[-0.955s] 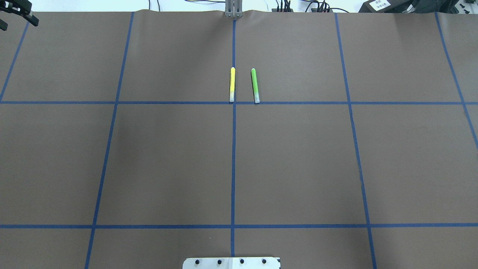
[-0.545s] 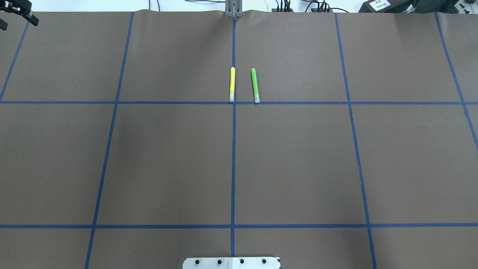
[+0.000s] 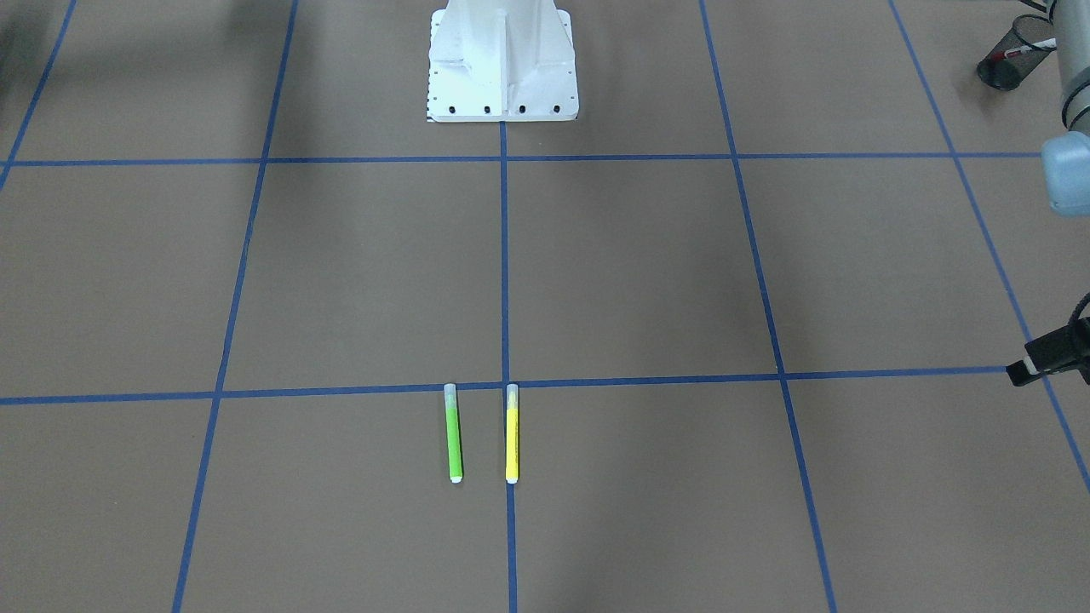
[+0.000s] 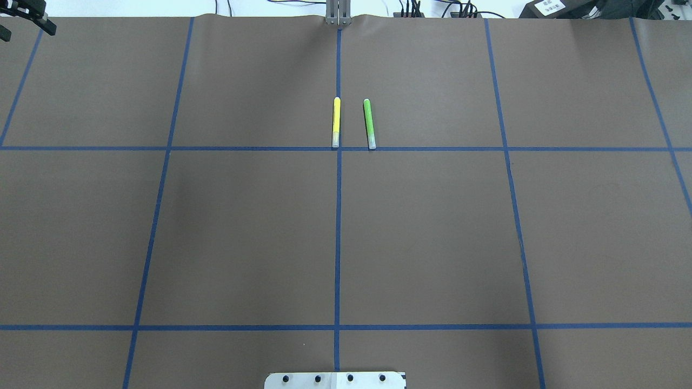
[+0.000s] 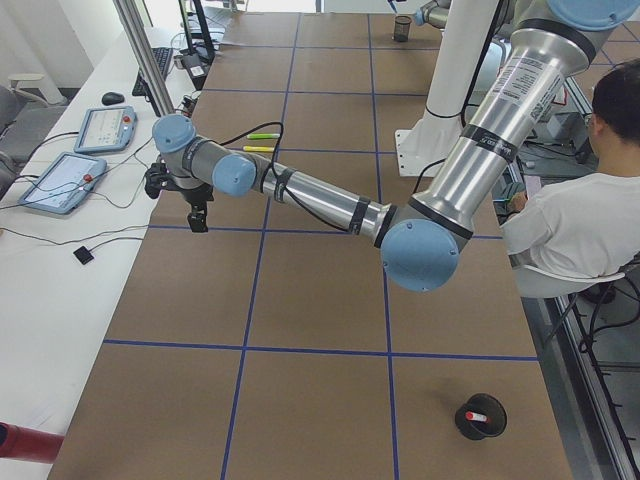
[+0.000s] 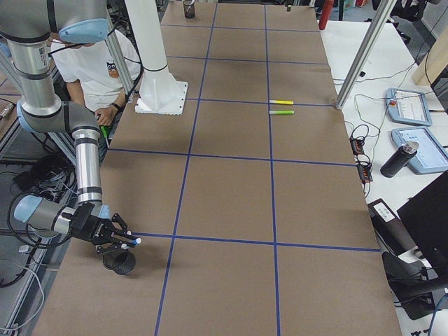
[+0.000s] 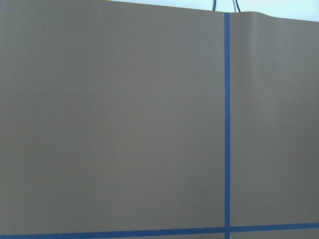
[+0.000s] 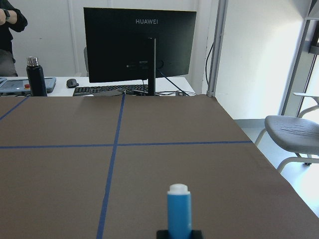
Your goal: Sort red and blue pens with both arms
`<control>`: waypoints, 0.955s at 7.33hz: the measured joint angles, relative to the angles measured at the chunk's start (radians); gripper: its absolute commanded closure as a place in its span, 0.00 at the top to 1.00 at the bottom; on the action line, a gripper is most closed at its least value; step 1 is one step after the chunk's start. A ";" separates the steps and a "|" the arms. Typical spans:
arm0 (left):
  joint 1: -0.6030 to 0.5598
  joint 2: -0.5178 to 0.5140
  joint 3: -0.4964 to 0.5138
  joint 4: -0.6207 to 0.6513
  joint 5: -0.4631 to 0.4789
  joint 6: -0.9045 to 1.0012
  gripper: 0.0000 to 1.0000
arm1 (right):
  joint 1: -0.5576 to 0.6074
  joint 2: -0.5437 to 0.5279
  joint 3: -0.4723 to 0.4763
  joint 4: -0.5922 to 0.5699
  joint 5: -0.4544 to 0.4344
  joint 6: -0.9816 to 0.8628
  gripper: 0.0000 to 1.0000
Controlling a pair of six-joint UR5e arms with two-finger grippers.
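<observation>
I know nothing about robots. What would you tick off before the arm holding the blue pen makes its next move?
1. Blue pen gripped in right tool: ok.
2. Black cup close under that pen: ok; exactly centred: cannot tell.
3. Red pen already in other cup: ok.
4. Left tool empty: ok.
5. Green marker and yellow marker lying on table: ok.

Right fingers (image 6: 120,231) clamped, left arm (image 5: 300,190) outstretched

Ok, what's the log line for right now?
right gripper: holds blue pen by cup | left gripper: off at table edge | red pen: in other cup
</observation>
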State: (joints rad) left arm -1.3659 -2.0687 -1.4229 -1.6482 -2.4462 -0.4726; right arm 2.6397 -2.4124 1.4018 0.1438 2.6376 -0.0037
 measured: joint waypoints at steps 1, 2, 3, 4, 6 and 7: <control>0.000 0.000 -0.006 0.005 0.001 -0.003 1.00 | 0.015 0.001 -0.015 0.014 0.001 -0.006 0.00; -0.001 0.000 -0.014 0.013 0.001 -0.004 1.00 | 0.026 0.000 -0.023 0.020 0.002 -0.011 0.00; -0.001 0.000 -0.024 0.026 0.001 -0.004 1.00 | 0.036 -0.001 -0.033 0.022 0.002 -0.020 0.00; -0.001 0.000 -0.037 0.044 0.001 -0.004 1.00 | 0.043 -0.001 -0.047 0.022 -0.002 -0.036 0.00; -0.001 -0.001 -0.052 0.064 0.001 -0.004 1.00 | 0.051 -0.002 -0.060 0.021 -0.010 -0.063 0.00; -0.001 -0.001 -0.057 0.067 0.001 -0.005 1.00 | 0.053 -0.002 -0.062 0.020 -0.015 -0.070 0.00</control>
State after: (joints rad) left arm -1.3668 -2.0693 -1.4803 -1.5810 -2.4451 -0.4778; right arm 2.6926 -2.4145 1.3400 0.1639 2.6222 -0.0732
